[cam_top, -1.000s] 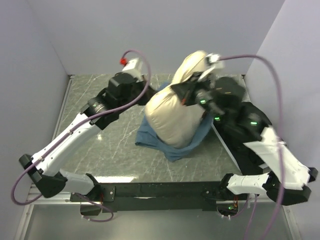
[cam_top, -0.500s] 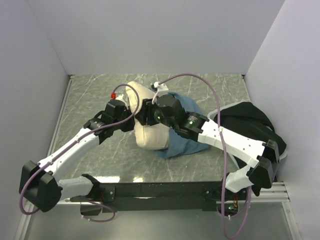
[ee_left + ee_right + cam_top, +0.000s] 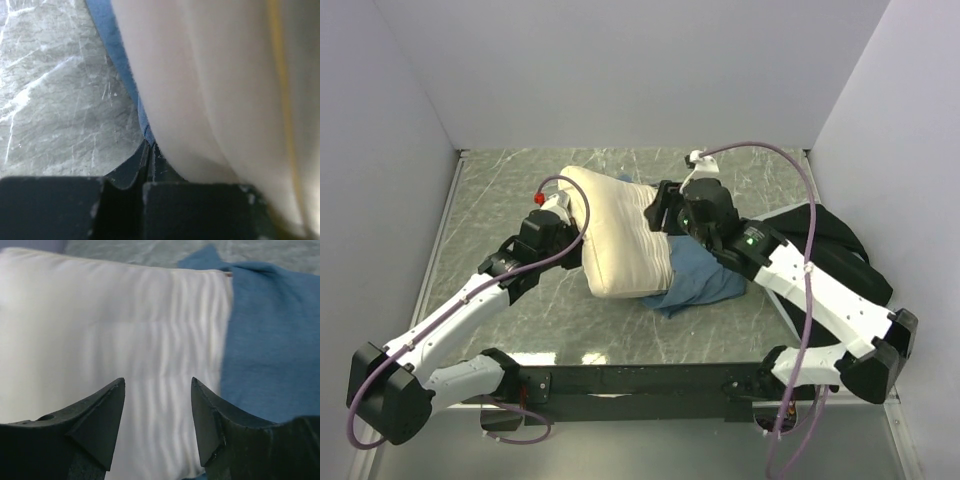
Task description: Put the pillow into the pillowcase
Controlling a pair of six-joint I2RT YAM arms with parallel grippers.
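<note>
Nearest me, in the lower middle of the overhead view, the pillowcase (image 3: 700, 282) lies rumpled on the marbled table (image 3: 490, 200). The cream pillow (image 3: 615, 240) rests across its left part, on top of the cloth and not inside it. At the pillow's left edge the left gripper (image 3: 148, 150) has its fingers pressed together on a blue hem of the pillowcase. The right gripper (image 3: 157, 382) hangs over the pillow's right end with fingers spread around nothing, and a black fabric bundle (image 3: 835, 235) lies at the right of the frame.

Grey-green marbled table (image 3: 520, 310), dusty-blue pillowcase (image 3: 705, 280) crumpled on it, just below and beside the right gripper (image 3: 157, 383).
</note>
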